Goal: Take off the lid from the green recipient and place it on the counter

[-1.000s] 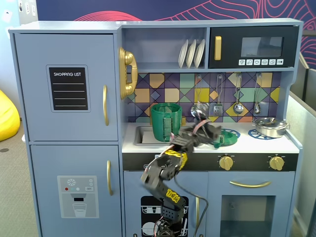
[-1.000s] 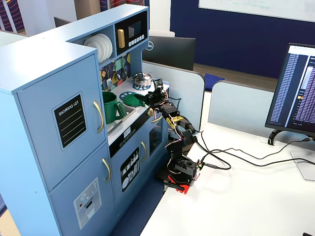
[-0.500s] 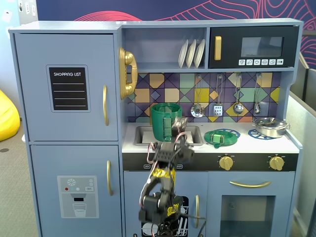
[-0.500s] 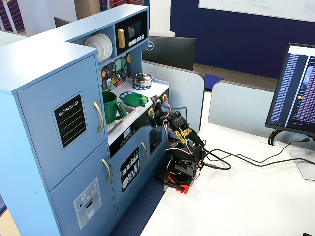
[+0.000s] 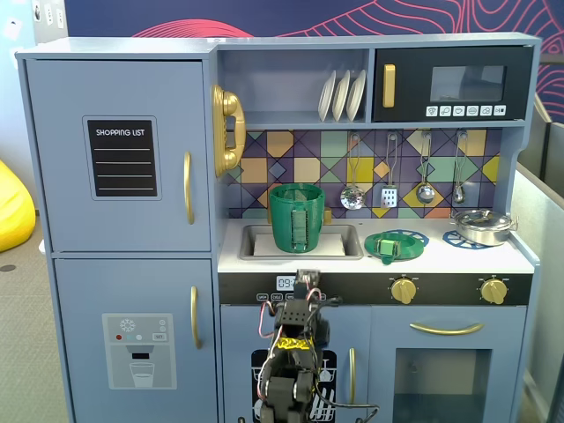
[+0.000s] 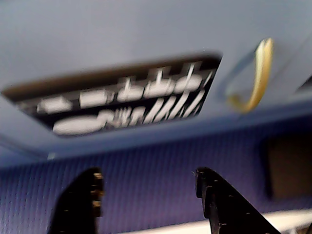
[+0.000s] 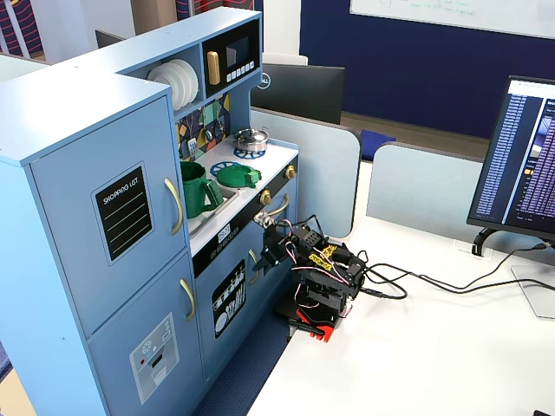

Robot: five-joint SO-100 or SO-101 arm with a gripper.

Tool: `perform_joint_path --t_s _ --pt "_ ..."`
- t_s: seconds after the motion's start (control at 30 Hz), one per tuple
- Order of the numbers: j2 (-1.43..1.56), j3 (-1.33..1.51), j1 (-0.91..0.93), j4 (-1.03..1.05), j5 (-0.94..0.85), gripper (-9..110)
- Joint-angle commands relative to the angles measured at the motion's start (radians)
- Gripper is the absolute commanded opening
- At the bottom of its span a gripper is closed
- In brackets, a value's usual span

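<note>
The flat round green plastic lid lies on the pale counter, right of the tall green translucent recipient. The task looks finished. The pincer, fingers apart and empty, need only retreat.

The pale grey-white counter, the surface of the toy kitchen, carries a sink basin at its left in a fixed view, and the green recipient stands upright in that basin with its top open. Just right of the sink the lid lies flat on a blue burner print. Farther right, well apart from the lid, a silver pot sits on the second burner print.
</note>
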Motion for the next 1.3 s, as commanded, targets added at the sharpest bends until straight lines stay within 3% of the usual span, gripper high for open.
perform_joint_path --t_s 0.0,0.33,0.43,0.5,0.53,1.27 --pt "0.026 0.038 -0.041 0.078 0.028 7" --pt "0.029 0.074 -0.097 0.399 0.031 8" --pt "0.029 0.075 -0.127 0.492 -0.038 8" --pt "0.029 0.075 -0.127 0.517 0.063 9" --pt "0.029 0.075 -0.124 0.514 0.132 9" --pt "0.029 0.075 -0.12 0.517 0.1 9"
